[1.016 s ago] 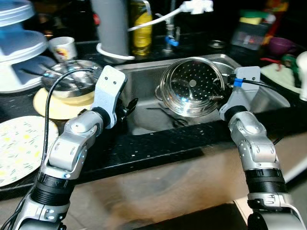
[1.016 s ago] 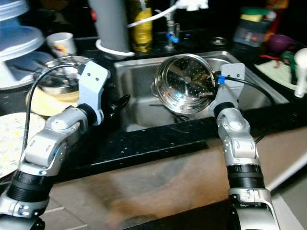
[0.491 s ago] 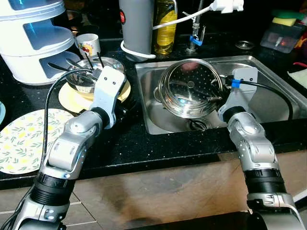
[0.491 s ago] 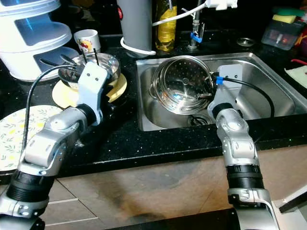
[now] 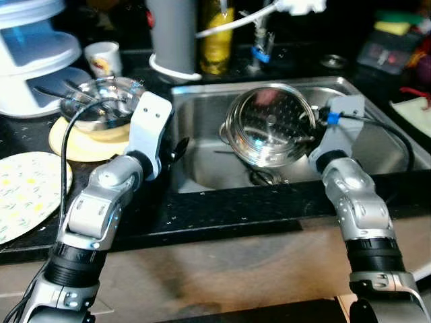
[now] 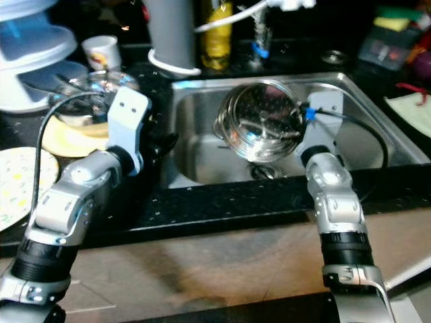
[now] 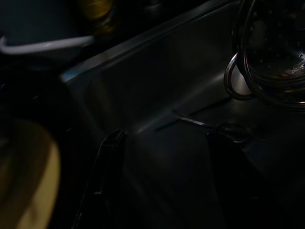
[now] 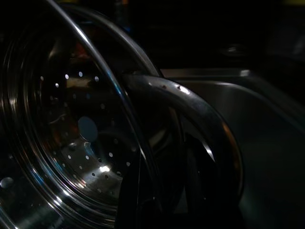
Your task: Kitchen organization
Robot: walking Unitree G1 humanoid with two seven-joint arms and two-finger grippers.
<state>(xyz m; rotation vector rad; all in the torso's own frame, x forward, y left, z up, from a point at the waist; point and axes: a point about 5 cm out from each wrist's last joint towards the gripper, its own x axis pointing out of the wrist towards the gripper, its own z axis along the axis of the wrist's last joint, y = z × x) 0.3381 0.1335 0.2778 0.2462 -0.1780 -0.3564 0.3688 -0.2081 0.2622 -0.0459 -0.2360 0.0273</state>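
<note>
While the right gripper [image 5: 308, 134] holds the steamer pot [image 5: 271, 125] by its rim, the pot hangs tipped on edge above the sink [image 5: 377, 124], its perforated base facing the head camera. The 2 black fingers are clamped on the rim beside 1 side handle [image 8: 200, 112]; in the right wrist view 1 finger lies inside the wall and the other outside it.

The pot is stiff polished steel, probably light for its bulk, and likely slippery, more so if it is wet. A pinch on a thin rim lets it swing or twist, so I judge the looped handles the surer hold, or the rim close against a handle as here. It will not break, though it could clatter against the sink wall.

The left gripper [image 7: 162, 157] hovers at the sink's left edge with its fingers apart and nothing between them.

The head views give the layout: a metal bowl [image 5: 101, 111] with cutlery resting on a yellow plate [image 5: 84, 145], a patterned plate [image 5: 27, 195], a cup [image 5: 103, 58] and a grey cylinder [image 5: 173, 33] on the dark counter. The left wrist view adds the sink floor, where a thin utensil [image 7: 200, 123] lies beneath the pot. The right wrist view alone shows the grip itself.
</note>
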